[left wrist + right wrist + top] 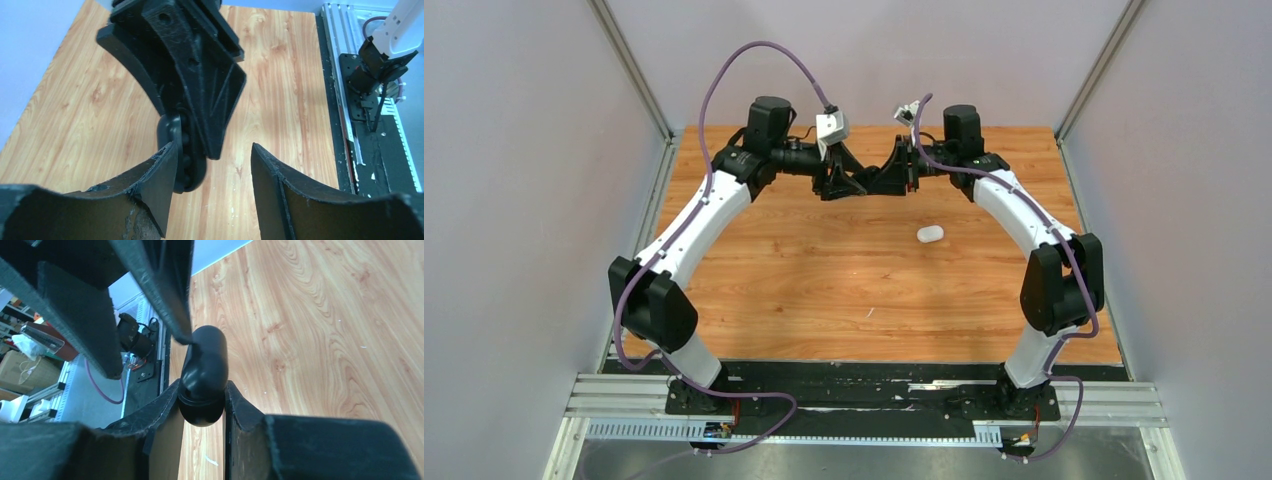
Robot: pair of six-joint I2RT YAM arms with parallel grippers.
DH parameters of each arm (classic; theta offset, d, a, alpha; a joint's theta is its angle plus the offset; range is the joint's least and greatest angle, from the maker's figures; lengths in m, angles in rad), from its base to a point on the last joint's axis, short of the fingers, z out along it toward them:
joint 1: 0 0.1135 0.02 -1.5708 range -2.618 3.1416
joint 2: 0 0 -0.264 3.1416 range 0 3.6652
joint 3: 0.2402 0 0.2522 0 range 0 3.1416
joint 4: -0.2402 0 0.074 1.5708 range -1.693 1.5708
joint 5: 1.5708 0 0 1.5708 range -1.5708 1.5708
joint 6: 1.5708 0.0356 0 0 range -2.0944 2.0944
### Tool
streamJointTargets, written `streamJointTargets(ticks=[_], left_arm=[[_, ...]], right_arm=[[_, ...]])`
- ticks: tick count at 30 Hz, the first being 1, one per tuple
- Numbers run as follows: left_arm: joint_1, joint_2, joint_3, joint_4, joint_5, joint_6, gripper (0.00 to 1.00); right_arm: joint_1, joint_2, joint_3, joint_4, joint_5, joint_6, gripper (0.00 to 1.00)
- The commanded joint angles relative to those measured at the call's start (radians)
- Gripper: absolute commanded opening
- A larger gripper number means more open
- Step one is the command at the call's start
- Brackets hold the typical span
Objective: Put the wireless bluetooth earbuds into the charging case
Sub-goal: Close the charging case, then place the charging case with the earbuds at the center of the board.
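Observation:
At the far middle of the table the two grippers meet tip to tip. My right gripper is shut on a black pebble-shaped charging case, held above the wood. In the left wrist view the same case hangs just beyond my left fingertip, with the right gripper's black fingers above it. Dark rounded bumps line the case's gap; I cannot tell whether they are earbuds. My left gripper is open, with part of the black case showing between its jaws. From above, left gripper and right gripper nearly touch.
A white pebble-shaped case lies on the wooden table, right of centre and nearer than the grippers. Grey walls close in both sides. A black base plate and metal rail run along the near edge.

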Motion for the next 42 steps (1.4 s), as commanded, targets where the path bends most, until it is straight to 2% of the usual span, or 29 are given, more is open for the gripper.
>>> streamJointTargets(ticks=[1,4,8,10,16,19,20,22,24,25,27,32,42], left_arm=[[-0.018,-0.031,-0.026,0.02,0.035,-0.042,0.61],[-0.02,-0.045,-0.057,0.116,0.027,-0.146,0.59],[-0.015,-0.056,-0.047,0.082,-0.014,-0.122,0.6],[0.008,-0.064,-0.022,0.066,-0.021,-0.12,0.61],[0.145,-0.1,-0.021,0.147,-0.059,-0.247,0.68],[0.161,-0.099,-0.032,0.116,-0.243,-0.286,0.69],[0.161,-0.101,-0.052,0.117,-0.349,-0.307,0.7],[0.161,-0.11,-0.09,0.123,-0.457,-0.364,0.72],[0.161,-0.115,-0.121,0.116,-0.492,-0.383,0.74],[0.161,-0.117,-0.131,0.115,-0.495,-0.4,0.86],[0.161,-0.115,-0.158,0.111,-0.485,-0.426,0.98],[0.161,-0.118,-0.219,0.131,-0.468,-0.5,1.0],[0.161,-0.124,-0.231,0.101,-0.518,-0.487,1.0]], right_arm=[[-0.005,0.01,0.027,0.08,0.043,0.018,0.01],[-0.005,0.019,0.028,0.086,0.053,0.022,0.01],[-0.005,0.016,0.018,0.088,0.052,0.023,0.01],[-0.01,0.011,0.003,0.087,0.052,0.017,0.01],[-0.05,-0.007,-0.136,0.076,0.109,0.05,0.03],[-0.063,-0.004,-0.214,0.067,0.158,0.088,0.04],[-0.065,0.002,-0.237,0.064,0.171,0.097,0.05],[-0.068,0.015,-0.278,0.053,0.19,0.1,0.06],[-0.068,0.033,-0.306,0.052,0.212,0.102,0.07],[-0.069,0.044,-0.315,0.05,0.225,0.104,0.07],[-0.068,0.071,-0.318,0.041,0.252,0.099,0.07],[-0.069,0.153,-0.298,0.029,0.304,0.099,0.09],[-0.073,0.289,-0.235,0.024,0.39,0.115,0.13]])
